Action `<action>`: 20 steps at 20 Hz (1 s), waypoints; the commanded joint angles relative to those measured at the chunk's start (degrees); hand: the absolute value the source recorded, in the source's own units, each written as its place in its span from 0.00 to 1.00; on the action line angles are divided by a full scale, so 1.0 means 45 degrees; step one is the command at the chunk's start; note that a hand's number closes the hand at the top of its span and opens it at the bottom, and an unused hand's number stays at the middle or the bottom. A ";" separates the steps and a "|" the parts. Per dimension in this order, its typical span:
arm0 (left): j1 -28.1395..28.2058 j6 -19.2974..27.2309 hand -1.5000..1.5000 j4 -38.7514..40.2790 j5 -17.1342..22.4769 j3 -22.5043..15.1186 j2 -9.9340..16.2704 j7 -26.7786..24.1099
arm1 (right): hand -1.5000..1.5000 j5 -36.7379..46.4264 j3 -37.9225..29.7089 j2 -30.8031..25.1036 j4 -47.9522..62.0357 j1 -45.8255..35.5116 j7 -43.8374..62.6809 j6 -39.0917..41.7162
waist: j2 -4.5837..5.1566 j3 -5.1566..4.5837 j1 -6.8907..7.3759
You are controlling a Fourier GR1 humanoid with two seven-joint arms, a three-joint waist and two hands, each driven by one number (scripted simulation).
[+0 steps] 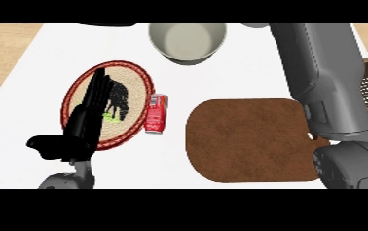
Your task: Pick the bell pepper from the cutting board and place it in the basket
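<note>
A white counter top (237,59) fills nearly the whole view, evenly lit (no strong shadows on it). Pale wooden flooring (16,40) shows past its upper left and upper right corners.

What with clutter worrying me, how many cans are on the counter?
1: a red can lies between the woven basket and the cutting board. The forearm at right may hide others.

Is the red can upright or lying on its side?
On its side: the red can shows its full length on the white counter, beside the basket.
</note>
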 commanded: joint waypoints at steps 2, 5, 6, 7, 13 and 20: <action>0.0185 0.0180 0.50 0.0322 -0.0151 0.0165 -0.0032 -0.0409 | 1.00 0.1156 -0.0516 -0.0039 0.0884 -0.0948 0.3339 -0.0233 | -0.0108 -0.0004 -0.0342; 0.0106 0.0332 0.50 -0.0224 -0.0157 0.0159 0.0006 0.0302 | 1.00 0.1673 -0.0868 -0.0748 0.1645 -0.0928 0.3241 0.0943 | -0.0163 0.0009 -0.0471; 0.0121 0.0259 0.50 0.0026 -0.0055 0.0182 -0.0079 0.0066 | 1.00 0.2144 -0.0724 -0.0320 0.1802 -0.1036 0.3911 0.0829 | -0.0136 -0.0003 -0.0439; 0.0110 -0.0039 0.50 0.0022 0.0124 0.0523 0.0364 0.0148 | 1.00 0.2039 -0.0947 -0.0563 0.1771 -0.0896 0.3617 0.0894 | -0.0175 0.0007 -0.0562; 0.0240 0.0266 0.50 -0.0235 0.0029 0.0420 0.0053 0.0151 | 1.00 0.2323 -0.1559 -0.1043 0.1623 -0.0726 0.3236 0.0426 | -0.0253 0.0027 -0.0754; 0.0898 0.0047 0.50 -0.0365 0.0122 0.0650 0.0291 -0.0228 | 1.00 0.2358 -0.2269 -0.1436 0.0899 0.0633 0.2278 0.0096 | -0.0312 0.0031 -0.0923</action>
